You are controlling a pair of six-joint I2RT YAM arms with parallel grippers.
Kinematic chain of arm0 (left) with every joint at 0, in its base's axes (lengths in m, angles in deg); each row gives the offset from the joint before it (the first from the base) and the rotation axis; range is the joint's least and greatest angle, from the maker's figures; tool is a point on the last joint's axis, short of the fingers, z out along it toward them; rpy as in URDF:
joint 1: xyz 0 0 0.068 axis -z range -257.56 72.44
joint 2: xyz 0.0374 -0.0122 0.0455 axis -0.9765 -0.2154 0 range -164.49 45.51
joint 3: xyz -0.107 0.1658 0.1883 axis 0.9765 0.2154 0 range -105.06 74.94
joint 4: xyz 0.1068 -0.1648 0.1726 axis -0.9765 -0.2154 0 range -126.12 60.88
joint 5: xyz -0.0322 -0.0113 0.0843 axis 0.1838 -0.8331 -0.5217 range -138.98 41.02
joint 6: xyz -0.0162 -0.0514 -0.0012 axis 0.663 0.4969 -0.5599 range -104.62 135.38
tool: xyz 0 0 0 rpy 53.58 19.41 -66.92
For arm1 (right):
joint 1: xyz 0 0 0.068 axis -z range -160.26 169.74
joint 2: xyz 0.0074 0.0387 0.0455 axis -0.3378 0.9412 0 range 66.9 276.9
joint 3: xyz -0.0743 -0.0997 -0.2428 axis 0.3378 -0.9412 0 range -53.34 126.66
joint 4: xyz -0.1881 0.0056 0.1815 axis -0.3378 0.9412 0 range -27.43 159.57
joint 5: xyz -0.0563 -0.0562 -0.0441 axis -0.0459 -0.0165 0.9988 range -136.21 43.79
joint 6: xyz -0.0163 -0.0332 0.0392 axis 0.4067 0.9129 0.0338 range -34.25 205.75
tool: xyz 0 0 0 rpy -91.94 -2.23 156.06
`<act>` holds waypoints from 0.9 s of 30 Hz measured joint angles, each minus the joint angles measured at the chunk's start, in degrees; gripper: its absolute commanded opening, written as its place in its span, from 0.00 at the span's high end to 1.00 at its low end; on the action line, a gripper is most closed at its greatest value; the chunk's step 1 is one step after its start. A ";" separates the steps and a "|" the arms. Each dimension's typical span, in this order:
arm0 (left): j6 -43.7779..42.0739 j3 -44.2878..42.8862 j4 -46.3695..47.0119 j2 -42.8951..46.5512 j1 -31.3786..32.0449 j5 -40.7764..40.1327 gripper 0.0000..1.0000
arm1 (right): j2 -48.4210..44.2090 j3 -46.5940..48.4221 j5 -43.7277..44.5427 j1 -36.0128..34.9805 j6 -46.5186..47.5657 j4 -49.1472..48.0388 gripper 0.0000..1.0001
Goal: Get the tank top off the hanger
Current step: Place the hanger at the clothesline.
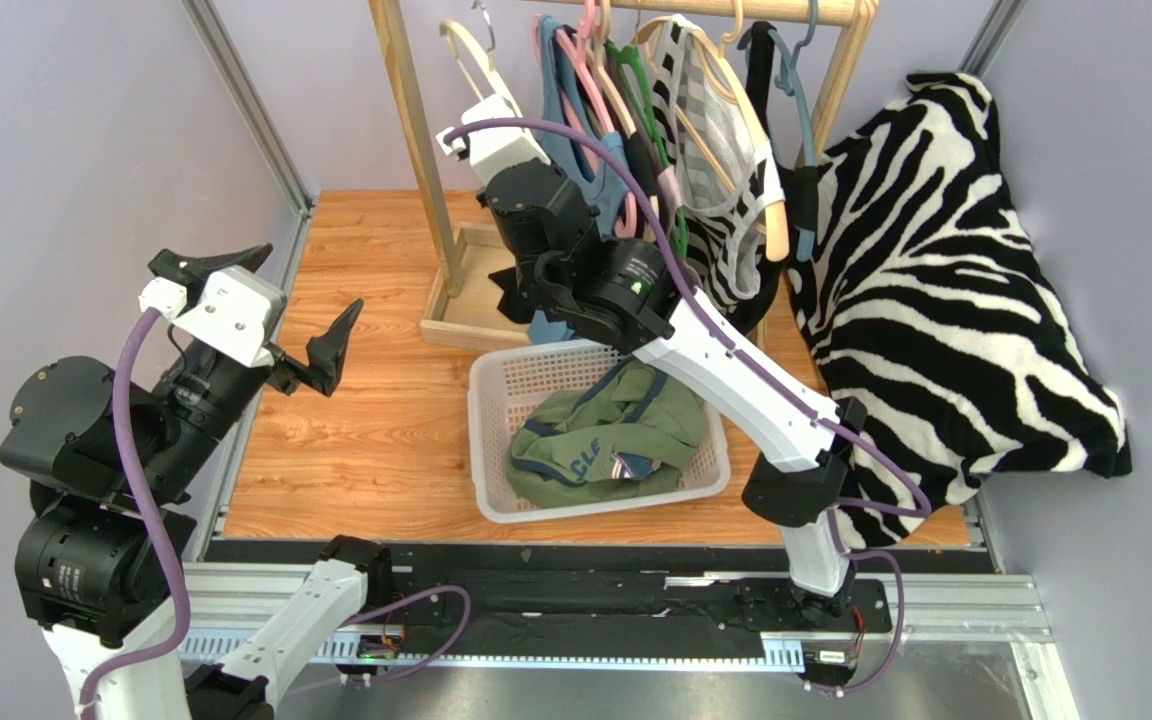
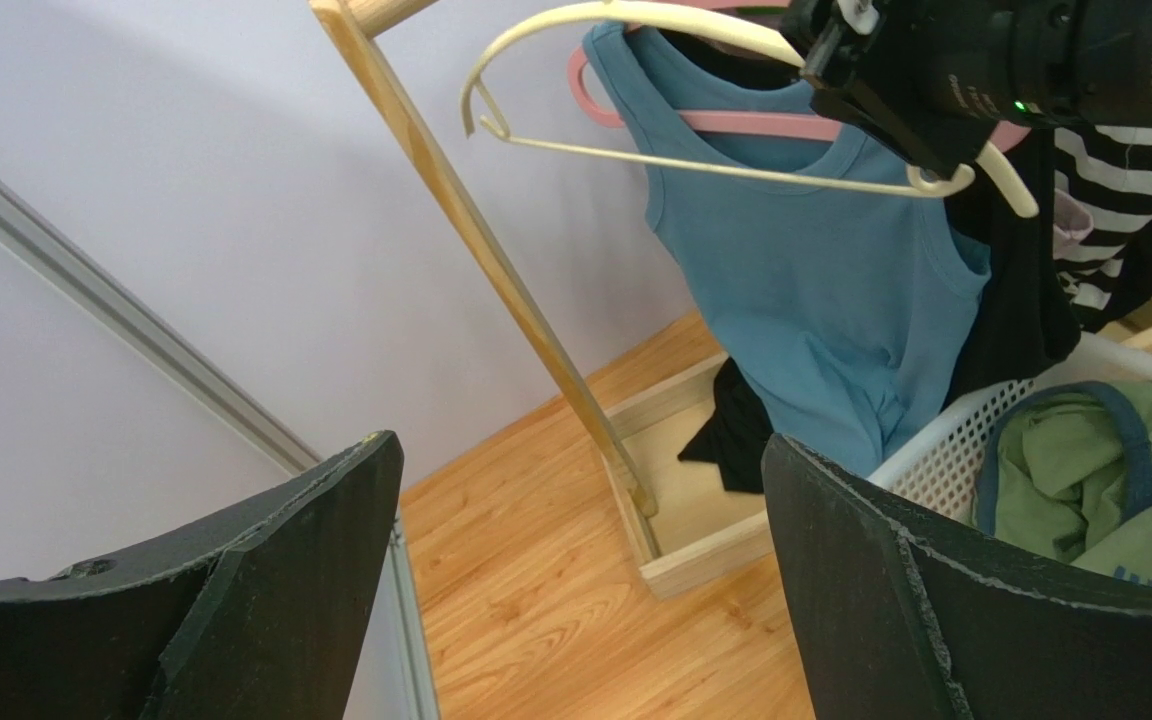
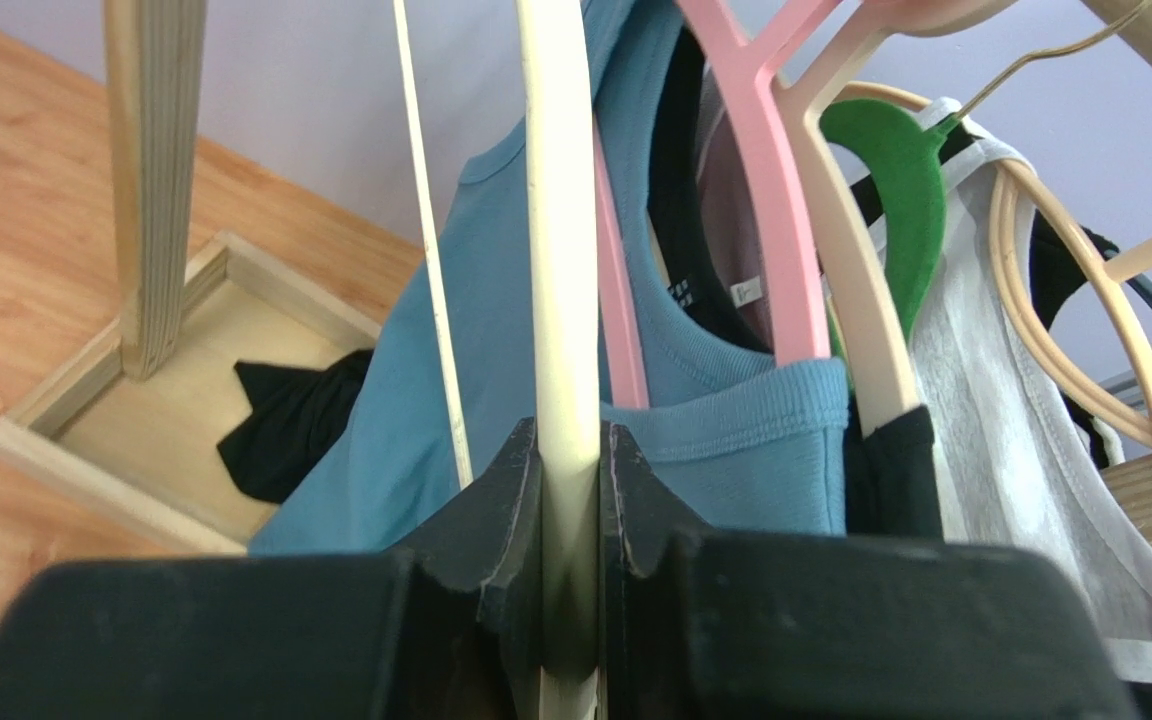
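A bare cream hanger (image 3: pixel 560 225) hangs at the left end of the rack; it also shows in the left wrist view (image 2: pixel 657 15) and from above (image 1: pixel 465 68). My right gripper (image 3: pixel 573 480) is shut on its arm, high by the rack (image 1: pixel 515 150). Just behind it a blue tank top (image 2: pixel 823 285) hangs on a pink hanger (image 3: pixel 763 180). A green tank top (image 1: pixel 605 435) lies crumpled in the white basket (image 1: pixel 492 435). My left gripper (image 1: pixel 279 308) is open and empty, well left of the rack, its fingers (image 2: pixel 898 600) framing the floor.
The wooden rack post (image 1: pixel 417 135) stands in a tray base (image 1: pixel 462 300) holding a black cloth. More garments, one zebra-striped (image 1: pixel 717 150), hang to the right. A big zebra cushion (image 1: pixel 943 270) fills the right side. Enclosure walls stand close on both sides.
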 measured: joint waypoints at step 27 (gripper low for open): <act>-0.02 3.61 0.24 2.29 0.00 0.57 0.01 | 9.42 4.24 -13.03 9.84 -10.86 -12.13 1.00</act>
